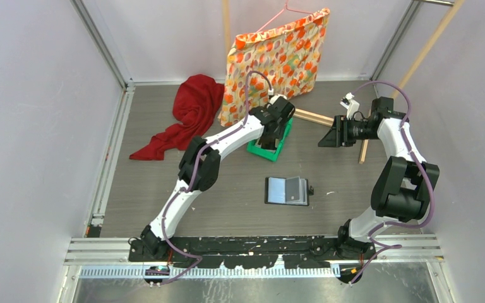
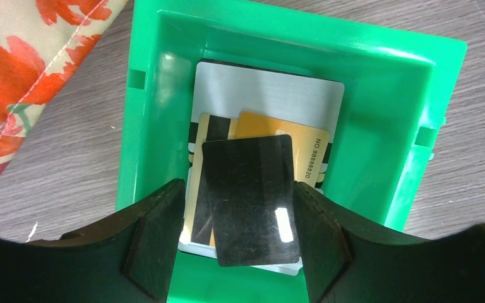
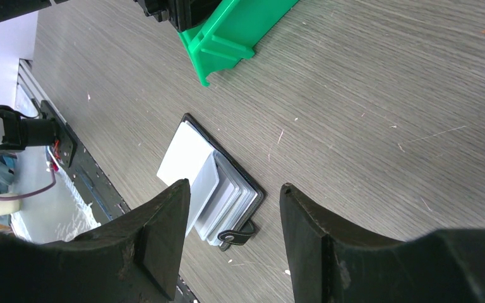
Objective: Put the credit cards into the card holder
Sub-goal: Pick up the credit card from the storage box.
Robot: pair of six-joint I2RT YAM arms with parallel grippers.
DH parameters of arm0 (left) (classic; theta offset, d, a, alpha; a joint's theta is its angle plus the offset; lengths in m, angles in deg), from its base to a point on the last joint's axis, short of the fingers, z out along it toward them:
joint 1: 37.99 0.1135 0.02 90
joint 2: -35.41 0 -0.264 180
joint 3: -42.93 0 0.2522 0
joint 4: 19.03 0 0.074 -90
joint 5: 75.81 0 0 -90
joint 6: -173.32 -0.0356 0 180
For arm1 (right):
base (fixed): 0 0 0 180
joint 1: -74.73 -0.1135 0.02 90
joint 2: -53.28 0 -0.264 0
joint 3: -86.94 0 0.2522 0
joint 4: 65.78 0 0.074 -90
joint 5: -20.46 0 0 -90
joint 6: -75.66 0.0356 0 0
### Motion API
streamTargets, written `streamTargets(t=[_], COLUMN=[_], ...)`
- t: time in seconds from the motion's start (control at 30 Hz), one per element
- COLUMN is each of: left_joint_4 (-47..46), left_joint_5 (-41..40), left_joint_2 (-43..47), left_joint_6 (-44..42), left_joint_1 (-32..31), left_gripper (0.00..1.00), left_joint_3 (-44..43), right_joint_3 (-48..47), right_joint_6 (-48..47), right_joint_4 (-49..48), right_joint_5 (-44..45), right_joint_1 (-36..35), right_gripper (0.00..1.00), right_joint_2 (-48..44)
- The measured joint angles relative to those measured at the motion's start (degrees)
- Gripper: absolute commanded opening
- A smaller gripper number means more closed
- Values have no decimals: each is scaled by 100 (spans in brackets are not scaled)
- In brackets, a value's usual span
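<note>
No card filed yet: credit cards (image 2: 268, 107) lie in the green tray (image 2: 379, 95) toward the worktop's (image 3: 385, 126) far edge, left fingers (image 2: 151, 240) parted around one, unheld; right fingers (image 3: 158, 246) gape empty, trained on bare table beside the open card holder (image 3: 218, 183).

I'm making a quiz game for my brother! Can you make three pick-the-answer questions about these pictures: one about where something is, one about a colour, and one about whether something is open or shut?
1. The card holder is: A snapped shut; B lying open; C standing on edge.
2. The dark card is: A inside the card holder; B on top of the pile in the green tray; C on the table.
3. The card with a printed number is: A pink; B blue; C gold.
Answers: 1 B, its pocket pages show in the top view; 2 B, it lies over the other cards in the tray; 3 C, its face beside the number is gold.
</note>
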Motion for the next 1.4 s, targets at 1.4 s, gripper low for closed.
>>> streamTargets(t=[1.4], left_joint_4=[162], left_joint_5=[553], left_joint_2=[-398], left_joint_6=[-490], left_joint_1=[175], left_gripper=[54], left_joint_3=[-472], right_joint_3=[0], right_joint_6=[0], right_joint_4=[0], right_joint_5=[-46], right_joint_1=[0], right_gripper=[59], right_joint_2=[0])
